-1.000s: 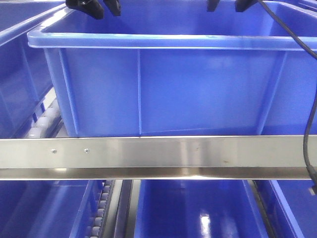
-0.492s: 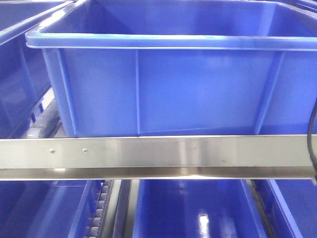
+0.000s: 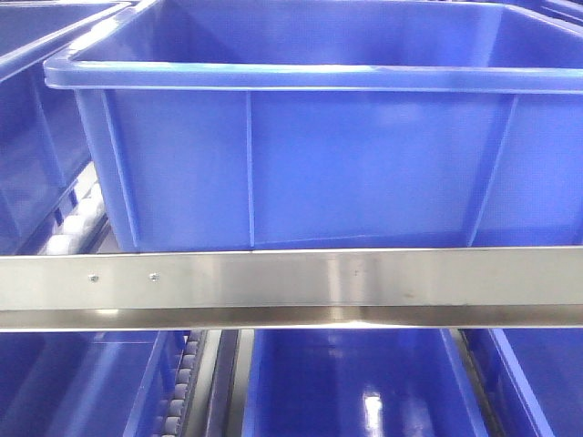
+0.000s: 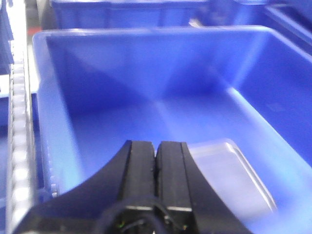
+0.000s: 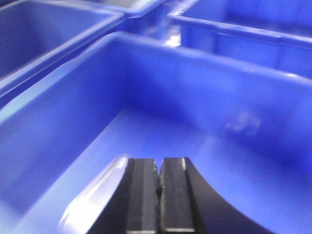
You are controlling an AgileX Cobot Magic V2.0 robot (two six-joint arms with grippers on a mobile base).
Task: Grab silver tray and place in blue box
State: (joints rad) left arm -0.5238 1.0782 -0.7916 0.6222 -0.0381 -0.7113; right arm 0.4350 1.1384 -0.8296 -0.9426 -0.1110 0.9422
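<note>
**Silver tray lies in the blue box**

The silver tray (image 4: 229, 178) rests flat on the floor of the blue box (image 3: 273, 164), close to the near wall. The left gripper (image 4: 156, 161) hangs above it with its two black fingers pressed together, and it holds nothing. The right gripper (image 5: 158, 187) is the same, closed and empty, with a tray corner (image 5: 95, 195) showing beside it. The job looks almost done. To finish well, both arms should lift straight up, slowly, and not bump the box rim or the steel rail (image 3: 291, 282) in front.
</note>
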